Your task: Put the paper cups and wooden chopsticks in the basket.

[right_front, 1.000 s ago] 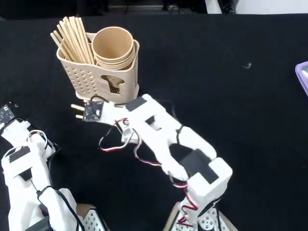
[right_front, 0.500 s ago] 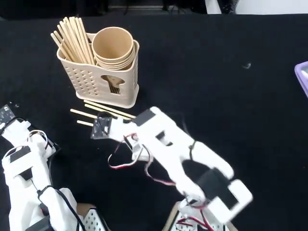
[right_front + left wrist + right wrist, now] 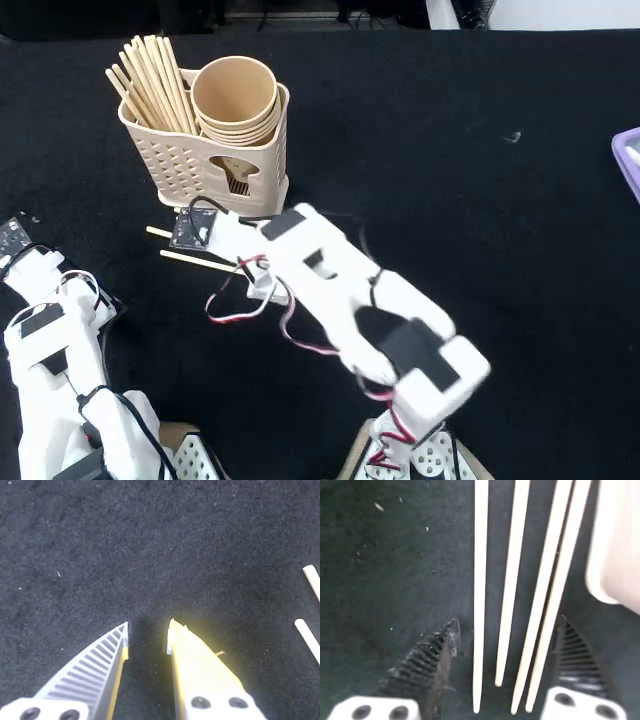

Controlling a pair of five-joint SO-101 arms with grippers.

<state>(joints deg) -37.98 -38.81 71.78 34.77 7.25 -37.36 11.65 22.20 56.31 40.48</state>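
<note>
Since half a second ago the right arm (image 3: 340, 290) has swung back in toward the basket (image 3: 210, 165). It had pulled away a bit, and now its right pincer (image 3: 507, 622) sits just in front of the basket's base again, covering most of the loose chopsticks (image 3: 481, 580) we could see lying there. We see that pincer spread wide with four of those sticks running lengthwise between its jaws, flat on the black surface (image 3: 480, 250) and not gripped. In the high view two stick ends poke out beside it. The left arm (image 3: 45, 340) hasn't budged; its left pincer (image 3: 147, 627) is parted just a crack, down near the surface, holding nothing. The stacked paper cups (image 3: 235, 95) sit in one side of the upright basket, and a bundle of standing chopsticks (image 3: 155, 70) fills the other side.
</note>
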